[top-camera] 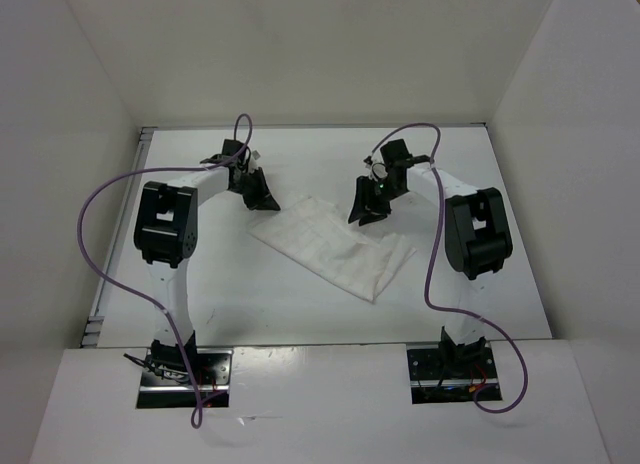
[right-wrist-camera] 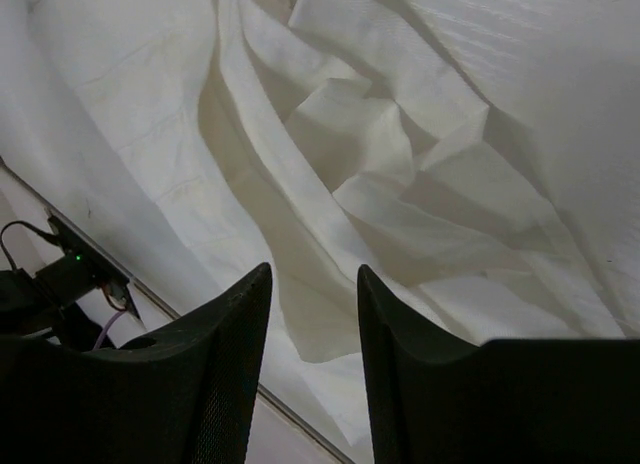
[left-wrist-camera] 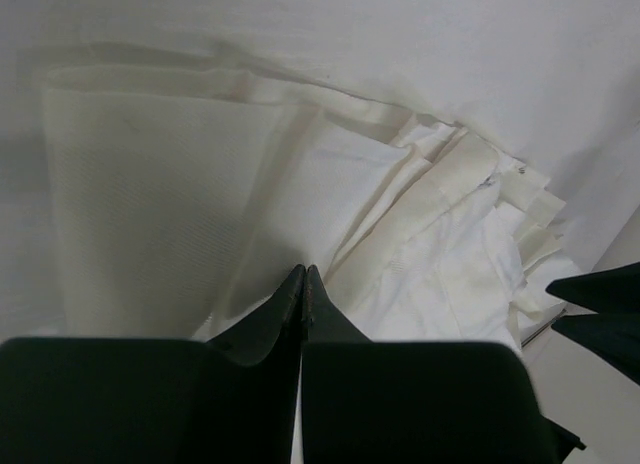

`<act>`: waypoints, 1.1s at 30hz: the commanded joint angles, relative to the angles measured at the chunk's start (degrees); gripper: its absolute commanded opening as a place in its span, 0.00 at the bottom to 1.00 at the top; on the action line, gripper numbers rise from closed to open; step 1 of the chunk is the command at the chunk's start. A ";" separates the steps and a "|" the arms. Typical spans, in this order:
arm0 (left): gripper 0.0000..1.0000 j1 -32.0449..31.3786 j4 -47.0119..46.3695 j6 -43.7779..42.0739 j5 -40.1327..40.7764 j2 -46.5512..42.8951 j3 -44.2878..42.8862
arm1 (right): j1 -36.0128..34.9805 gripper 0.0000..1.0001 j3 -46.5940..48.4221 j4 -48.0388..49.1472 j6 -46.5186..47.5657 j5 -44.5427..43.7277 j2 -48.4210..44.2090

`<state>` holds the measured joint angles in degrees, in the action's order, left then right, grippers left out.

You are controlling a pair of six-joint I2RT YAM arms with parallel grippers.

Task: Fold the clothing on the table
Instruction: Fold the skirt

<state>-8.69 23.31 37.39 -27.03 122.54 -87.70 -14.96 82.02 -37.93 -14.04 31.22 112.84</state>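
The clothing point(top-camera: 335, 246) is a white, creased garment lying flat in a rough diamond on the table point(top-camera: 220, 284), between my two arms. My left gripper point(top-camera: 262, 199) hovers at the garment's far left corner. In the left wrist view its jaws point(left-wrist-camera: 303, 271) are pressed shut just over the fabric point(left-wrist-camera: 180, 184), and nothing shows between them. My right gripper point(top-camera: 365, 216) is over the garment's far right part. In the right wrist view it point(right-wrist-camera: 313, 274) stands open above bunched folds point(right-wrist-camera: 380, 144), gripping nothing. Its dark fingertips point(left-wrist-camera: 590, 289) also show at the right of the left wrist view.
White walls point(top-camera: 60, 134) close in the table on the left, back and right. Purple cables point(top-camera: 100, 199) loop from each arm. The arm bases point(top-camera: 185, 374) sit at the near edge. A thin metal table edge point(right-wrist-camera: 300, 424) and a small board with a green light point(right-wrist-camera: 75, 259) show in the right wrist view.
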 commanded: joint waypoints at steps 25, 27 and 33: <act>0.00 0.25 -3.71 -0.82 0.13 1.21 5.70 | -8.59 0.00 4.89 -3.02 -0.20 2.18 -4.03; 0.00 0.25 -3.71 -0.82 0.13 1.21 5.70 | -8.59 0.00 9.02 -3.90 -0.20 1.57 -4.56; 0.00 0.25 -3.18 -0.82 0.66 0.68 6.75 | -8.59 0.00 16.68 -5.22 0.33 -0.63 2.11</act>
<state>-8.32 17.80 37.89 -29.45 123.20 -83.20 -23.83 95.18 -41.98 -14.02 32.91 113.06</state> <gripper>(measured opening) 0.000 0.007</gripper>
